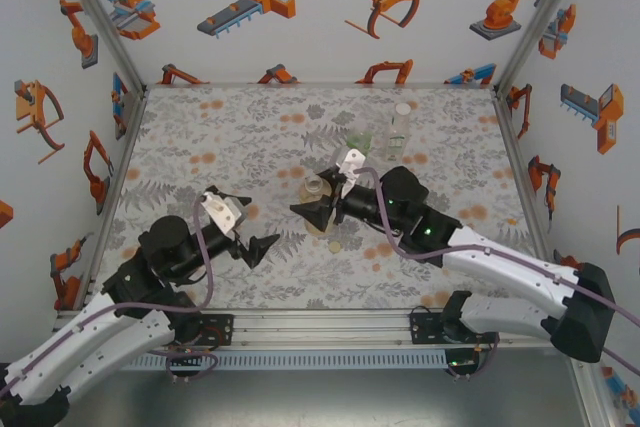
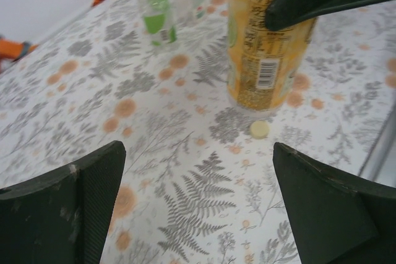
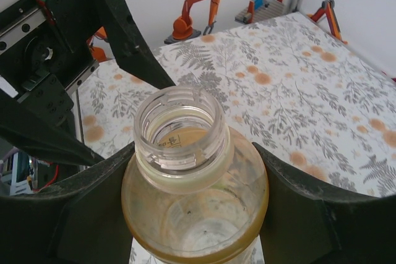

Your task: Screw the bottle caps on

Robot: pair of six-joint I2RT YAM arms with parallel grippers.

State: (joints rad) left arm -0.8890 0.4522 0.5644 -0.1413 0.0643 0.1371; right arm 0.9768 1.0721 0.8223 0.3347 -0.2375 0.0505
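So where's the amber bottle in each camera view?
Top external: amber bottle mid-mat, just above centre.
Left wrist: amber bottle at the top, right of centre.
Right wrist: amber bottle centre-bottom, open neck up.
Shared landmark: the right gripper, dark fingers on the bottle.

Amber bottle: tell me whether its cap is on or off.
Off. The amber bottle has a bare, open threaded mouth; a yellowish cap lies on the mat beside it.
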